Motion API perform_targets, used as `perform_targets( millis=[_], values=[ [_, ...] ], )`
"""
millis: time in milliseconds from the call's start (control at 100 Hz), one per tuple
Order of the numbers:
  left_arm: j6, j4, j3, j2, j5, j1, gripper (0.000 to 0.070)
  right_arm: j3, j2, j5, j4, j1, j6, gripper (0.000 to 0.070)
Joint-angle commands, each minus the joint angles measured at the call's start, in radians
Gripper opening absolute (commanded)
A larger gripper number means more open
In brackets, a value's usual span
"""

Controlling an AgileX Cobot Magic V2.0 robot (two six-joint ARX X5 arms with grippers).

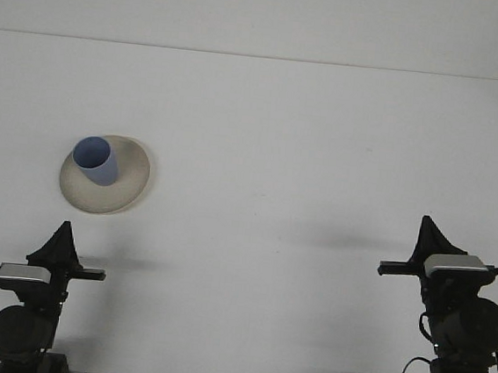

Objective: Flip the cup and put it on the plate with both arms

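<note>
Blue cup (96, 160) sitting upright on the plate (130, 188), near the surface's left edge. Both tools closed, left (60, 246) and right (424, 239).

A single front view looks forward and steeply down from above the robot's base, set well back, over the white table (305, 157) to its far edge (both arms sit at the bottom corners).

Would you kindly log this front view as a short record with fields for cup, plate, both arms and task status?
cup: blue cup, upright, opening up, standing on the plate
plate: beige plate, left part of the white table
left end effector: near table edge, apart from plate
right end effector: far right, holding nothing
task status: cup looks placed
</note>
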Motion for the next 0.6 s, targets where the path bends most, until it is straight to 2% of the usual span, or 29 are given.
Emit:
perform_targets(
  millis=[0, 200, 590],
  values=[
    [-0.014, 0.026, -0.017, -0.002, -0.007, 0.000, 0.0013, 0.004, 0.004, 0.001, 0.011, 0.000, 0.005, 0.0000],
    [-0.055, 0.098, -0.063, -0.002, -0.008, 0.000, 0.0013, 0.004, 0.004, 0.001, 0.014, 0.000, 0.005, 0.0000],
    [-0.054, 0.121, -0.062, -0.001, -0.008, 0.000, 0.0013, 0.004, 0.004, 0.001, 0.014, 0.000, 0.005, 0.0000]
  ],
)
